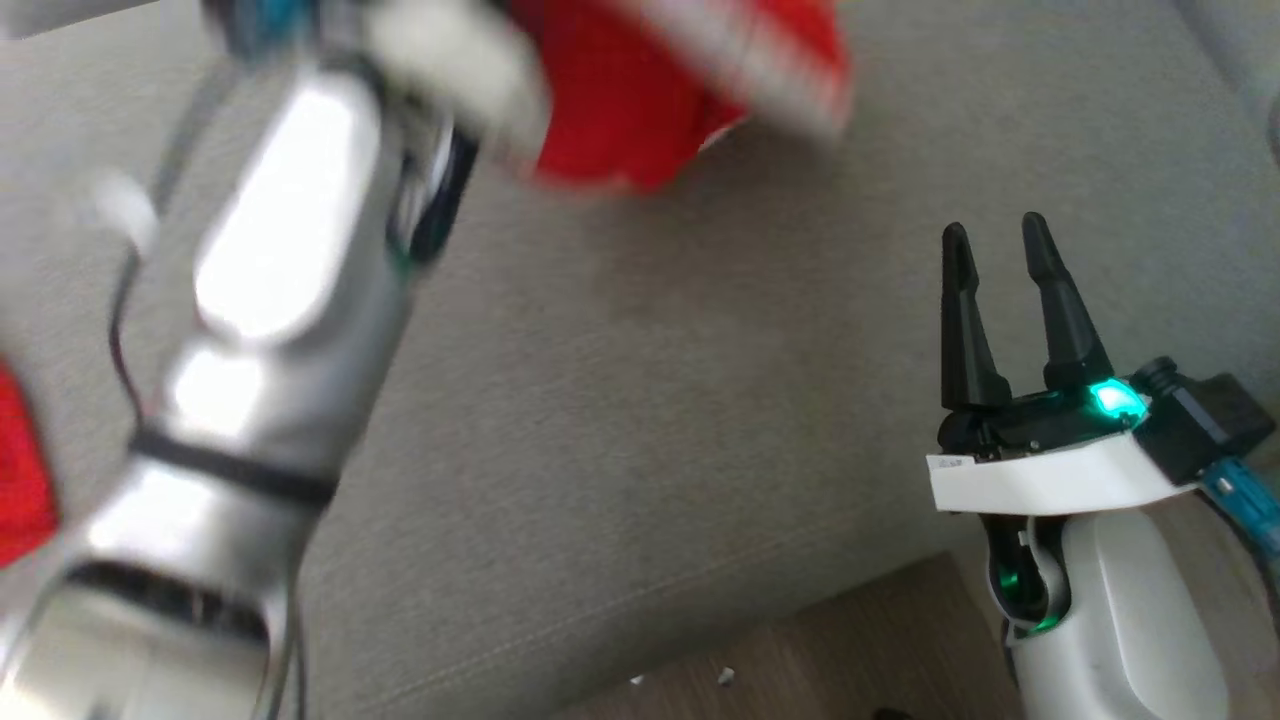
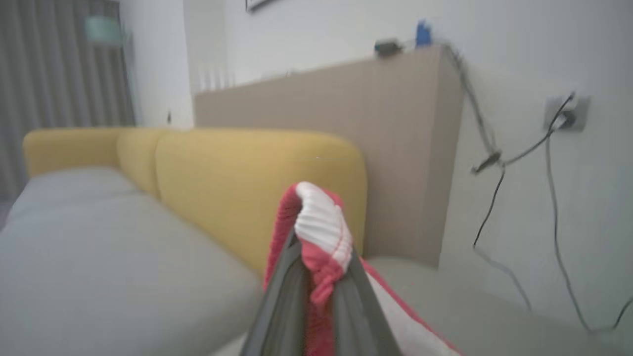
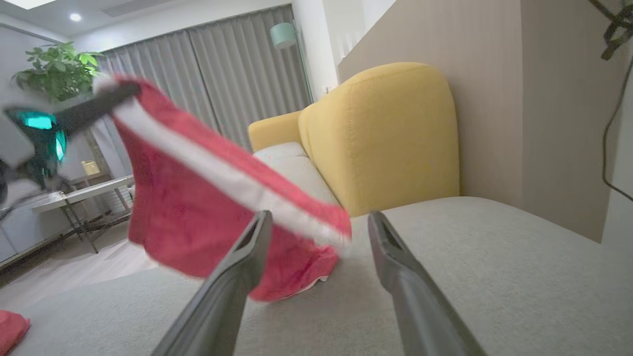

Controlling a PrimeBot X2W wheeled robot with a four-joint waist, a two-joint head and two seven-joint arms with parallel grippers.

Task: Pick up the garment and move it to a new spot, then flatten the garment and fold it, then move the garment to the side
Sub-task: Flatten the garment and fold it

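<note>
I am pinching the red garment (image 3: 198,212) by its white ribbed band in my left gripper (image 2: 322,249), fingers pressed together on the cloth. I am holding it up in front of the yellow backrest (image 3: 390,133). Most of it is hanging in the air, and its lower end seems to be brushing the grey seat (image 1: 650,420) below that backrest. My right gripper (image 1: 995,228) is standing spread wide and gripping nothing, low over the seat, farther out from the backrest than the garment. Another red cloth (image 3: 11,329) is lying well away from the backrest.
</note>
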